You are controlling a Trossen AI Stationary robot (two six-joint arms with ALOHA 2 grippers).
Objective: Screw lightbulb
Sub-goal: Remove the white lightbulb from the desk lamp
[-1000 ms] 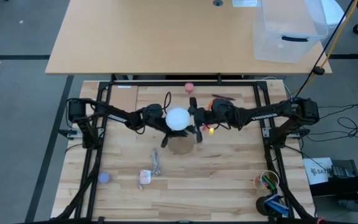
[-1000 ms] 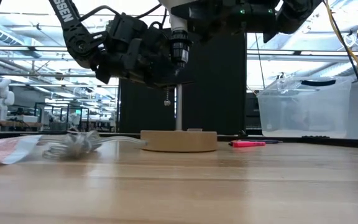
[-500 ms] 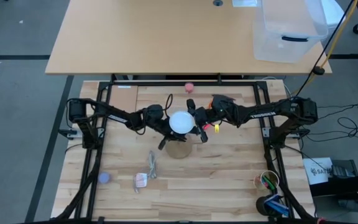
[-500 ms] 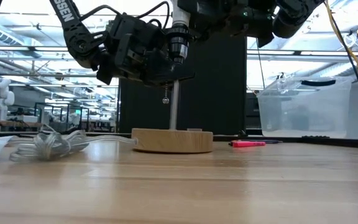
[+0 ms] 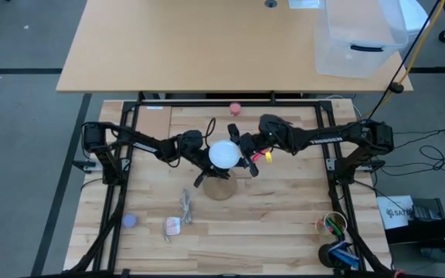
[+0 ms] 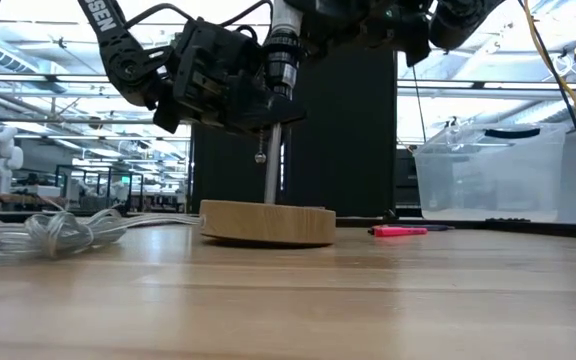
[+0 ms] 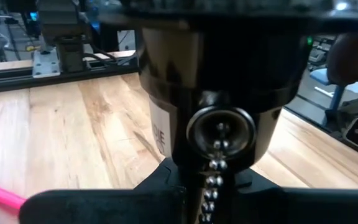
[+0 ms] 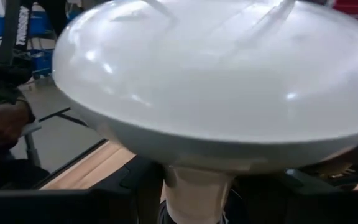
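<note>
Since the lightbulb (image 5: 223, 153) sits mid-worktop atop the socket post (image 6: 271, 165), clamped by the right gripper (image 5: 242, 152) w/ the left gripper (image 5: 204, 158) shut on the socket, it's prob light, slick, fragile glass, so grip the narrow neck below the globe gently imo.

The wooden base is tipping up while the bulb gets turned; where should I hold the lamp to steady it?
Judging by the low view, grip the thin upright post from the side, low, near the wooden base. The base is a wide flat disc, one edge lifted off the table, probably too broad for the fingers. The bulb sits on top, between both grippers.
</note>
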